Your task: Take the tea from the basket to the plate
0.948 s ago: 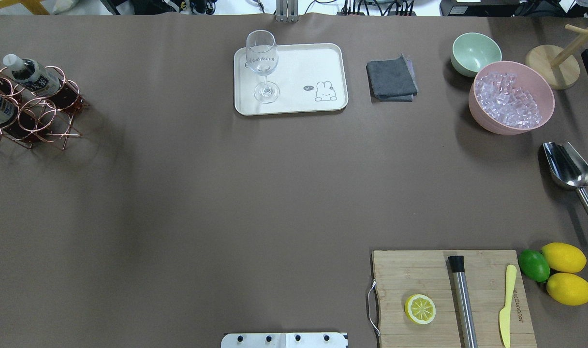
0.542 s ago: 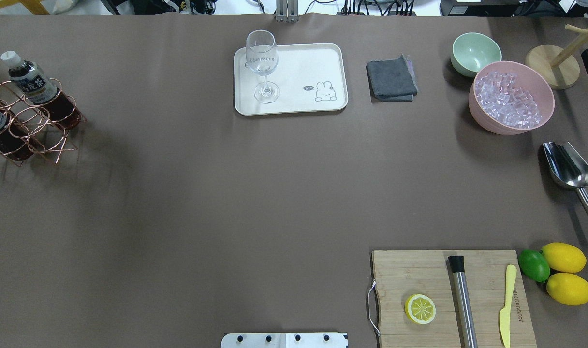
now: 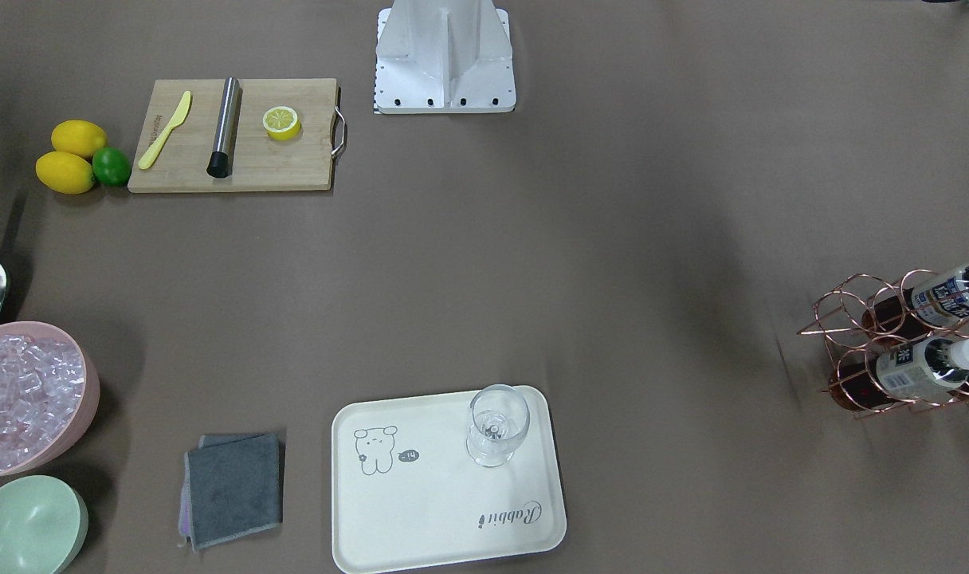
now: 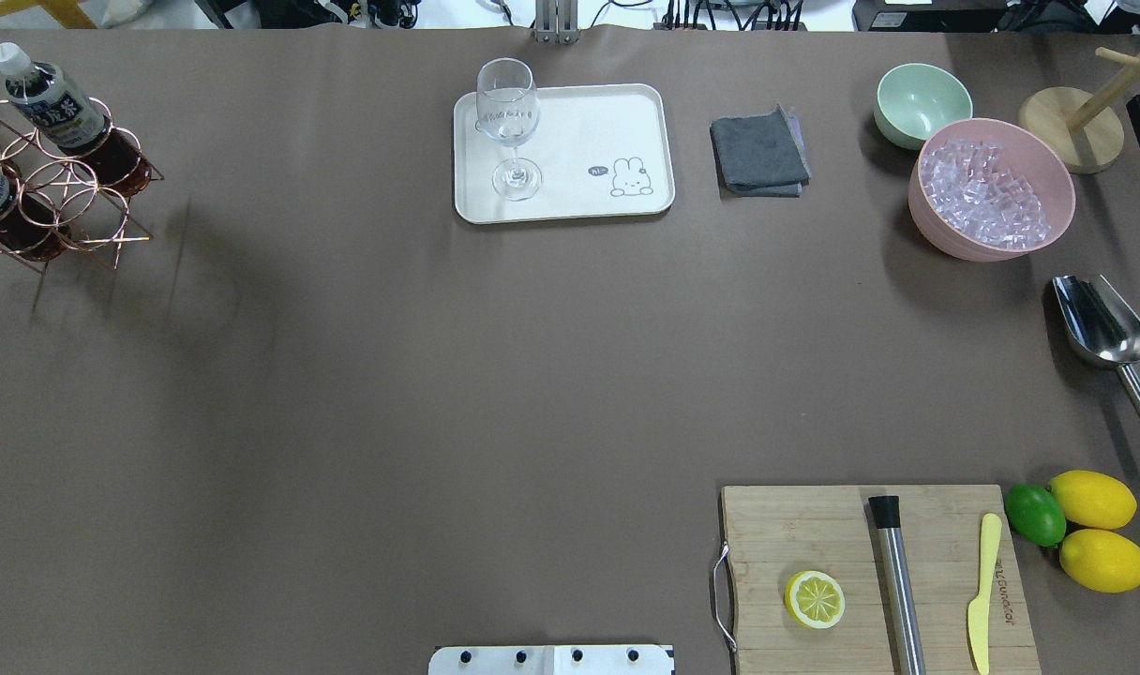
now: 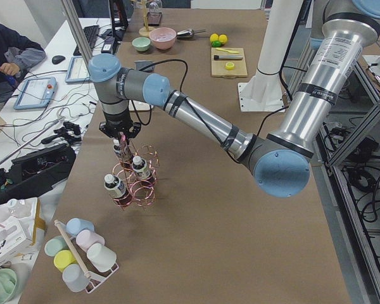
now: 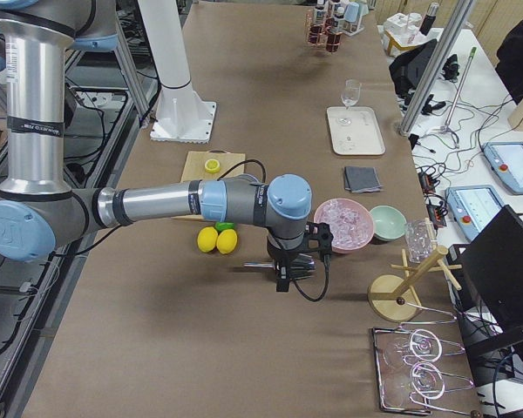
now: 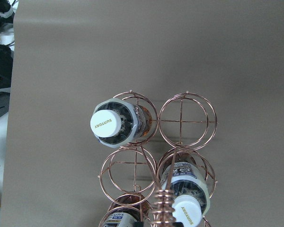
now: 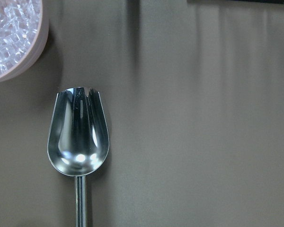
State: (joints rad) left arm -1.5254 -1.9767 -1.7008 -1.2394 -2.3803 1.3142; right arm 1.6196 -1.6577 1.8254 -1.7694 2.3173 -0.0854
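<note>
The copper wire basket hangs lifted over the table's far left and holds three tea bottles; two show in the overhead view, one at its far cell. In the left wrist view I look straight down on the basket, with one white cap in a far cell and the coiled handle close under the camera. My left gripper is closed on the handle and holds it. The cream plate lies at the far middle. My right gripper hovers over a steel scoop; it is open.
A stemmed glass stands on the plate's left part. A grey cloth, mint bowl and pink bowl of ice lie to the right. A cutting board with lemon half, steel tube and knife lies near right.
The basket with its bottles has shifted toward the table's far edge and swung a little. Nothing else on the table has moved.
</note>
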